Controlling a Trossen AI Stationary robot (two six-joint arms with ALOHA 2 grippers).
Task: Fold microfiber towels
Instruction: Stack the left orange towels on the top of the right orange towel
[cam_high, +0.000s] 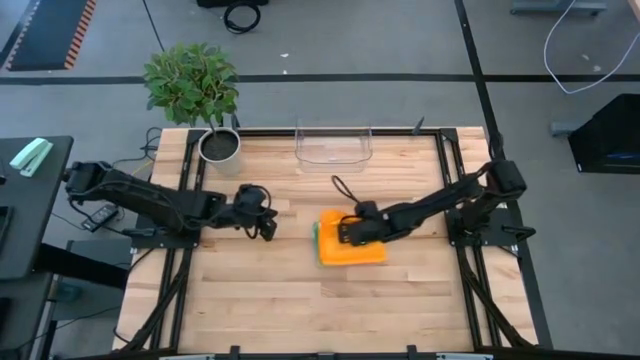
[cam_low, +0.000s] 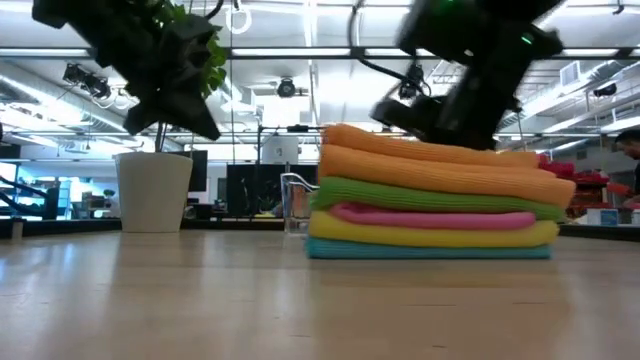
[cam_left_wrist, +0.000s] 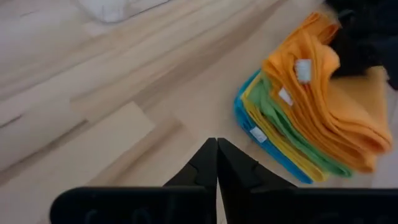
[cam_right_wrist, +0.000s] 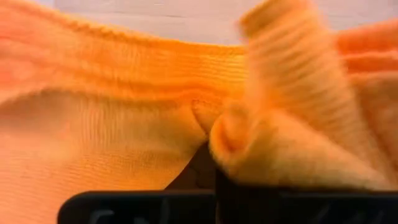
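The microfiber towels lie folded in one stack (cam_high: 352, 252) near the table's middle. From the bottom they are blue, yellow, pink and green, with two orange ones on top (cam_low: 435, 160). My right gripper (cam_high: 345, 236) is shut and stands on the top orange towel (cam_right_wrist: 124, 143), at about the stack's middle. My left gripper (cam_high: 268, 228) is shut and holds nothing. It hovers over bare wood to the left of the stack (cam_left_wrist: 311, 106). My right gripper comes slanting down from the table's right side, and its shut fingertips (cam_right_wrist: 200, 163) rest against the top orange towel. A ridge of that cloth (cam_right_wrist: 273, 143) bulges up right beside the fingertips. Whether any cloth lies between the fingers, I cannot tell. The towel stays on the stack.
A clear plastic bin (cam_high: 333, 145) stands at the table's far edge, behind the stack. A potted plant (cam_high: 195, 85) in a white pot (cam_high: 219, 145) stands at the far left corner. Bare wood lies near the front edge and on the left.
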